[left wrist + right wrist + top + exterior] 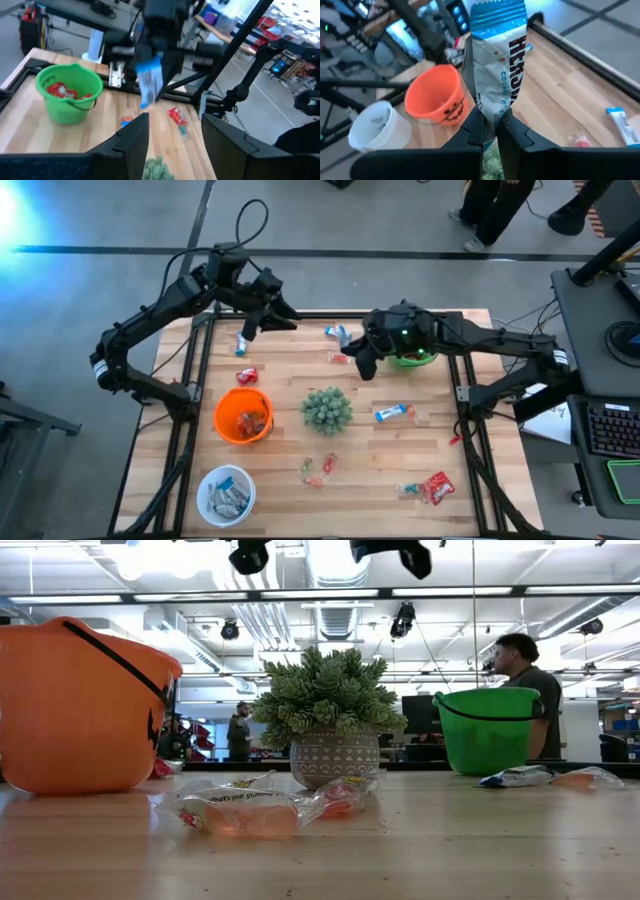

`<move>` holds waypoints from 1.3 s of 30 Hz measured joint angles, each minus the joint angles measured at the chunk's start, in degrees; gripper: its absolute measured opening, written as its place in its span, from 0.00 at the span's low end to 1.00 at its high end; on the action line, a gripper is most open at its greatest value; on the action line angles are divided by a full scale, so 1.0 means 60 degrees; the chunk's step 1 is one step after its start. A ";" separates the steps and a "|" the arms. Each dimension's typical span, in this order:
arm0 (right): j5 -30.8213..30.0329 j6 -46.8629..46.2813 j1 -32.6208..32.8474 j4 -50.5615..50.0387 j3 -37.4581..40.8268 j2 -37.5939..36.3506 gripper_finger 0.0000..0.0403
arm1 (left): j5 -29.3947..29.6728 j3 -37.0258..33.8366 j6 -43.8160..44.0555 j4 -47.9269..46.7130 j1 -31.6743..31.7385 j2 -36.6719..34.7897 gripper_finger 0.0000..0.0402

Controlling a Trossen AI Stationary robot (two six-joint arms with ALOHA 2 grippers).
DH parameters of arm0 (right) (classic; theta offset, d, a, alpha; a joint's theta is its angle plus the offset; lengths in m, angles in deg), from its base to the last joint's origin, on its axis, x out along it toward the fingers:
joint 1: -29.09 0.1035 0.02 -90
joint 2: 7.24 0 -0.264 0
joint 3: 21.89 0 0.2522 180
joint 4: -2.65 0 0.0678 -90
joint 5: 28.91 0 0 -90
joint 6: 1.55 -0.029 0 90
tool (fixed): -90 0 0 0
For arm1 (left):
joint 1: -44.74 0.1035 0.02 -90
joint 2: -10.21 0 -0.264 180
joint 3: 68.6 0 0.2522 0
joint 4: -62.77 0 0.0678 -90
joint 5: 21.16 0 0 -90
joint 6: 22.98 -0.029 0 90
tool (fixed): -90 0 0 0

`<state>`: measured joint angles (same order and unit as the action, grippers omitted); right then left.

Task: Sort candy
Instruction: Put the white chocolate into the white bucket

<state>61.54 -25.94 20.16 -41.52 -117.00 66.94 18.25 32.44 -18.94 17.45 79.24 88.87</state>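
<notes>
Clamped between the closed fingers of the right gripper (489,131), a blue-and-white Hershey's cookies-and-cream bar (495,60) is seen in the right wrist view, held above the table; in the high view the bar sticks out from the fingertips of that gripper (365,363), which hangs beside the green bucket (412,358), past the potted spiky plant (326,409). The bar is also caught in the left wrist view, dangling in the air. The left gripper (246,332) is held with its fingers apart and nothing between them, above the far left part of the table, beyond the plant. The plant stands mid-table, between the buckets. Red packets (62,91) are shown inside the green bucket by the left wrist view. Sweets are seen in the orange pumpkin bucket (243,415), left of the plant, and pale wrapped pieces in the white bowl (226,495), nearer the front. Loose candy (394,413) is scattered around the plant, including red packets (436,487) at the front right.
</notes>
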 joint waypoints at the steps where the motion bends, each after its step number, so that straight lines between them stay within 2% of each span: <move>1: 0.0009 0.0114 0.0000 -0.0008 -0.0102 0.0154 0.04 | 0.0000 0.0000 0.0077 0.0143 -0.0051 0.0027 0.41; 8: 0.0433 0.0947 0.0000 0.0042 -0.1257 0.1060 0.04 | -0.0011 0.0004 0.0272 0.0332 -0.0291 0.0445 0.41; 12: 0.0530 0.1359 0.0000 -0.0063 -0.1897 0.1526 0.04 | -0.0508 0.0000 0.0273 0.0368 -0.0417 0.0743 0.41; 16: 0.0544 0.1551 -0.0012 -0.0174 -0.2330 0.1858 0.04 | -0.0529 0.0000 0.0227 0.0376 -0.0536 0.0976 0.41; 20: 0.0769 0.1688 -0.0045 -0.0164 -0.2635 0.2089 0.04 | -0.0979 0.0000 0.0166 0.0515 -0.0629 0.1121 0.41; 32: 0.1001 0.1662 -0.0044 -0.0242 -0.2909 0.2548 0.04 | -0.0991 0.0000 0.0146 0.1279 -0.0662 0.1337 0.41; 36: 0.1001 0.1669 -0.0047 -0.0228 -0.2920 0.2533 0.04 | -0.1005 0.0000 -0.0291 0.1162 -0.0665 0.1369 0.37; 39: 0.1001 0.1669 -0.0058 -0.0230 -0.2920 0.2533 0.04 | -0.1046 0.0000 -0.0503 0.1111 -0.0676 0.1388 0.29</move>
<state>67.55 -15.92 19.81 -42.90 -134.52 82.14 11.98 32.44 -21.96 24.12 75.18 97.20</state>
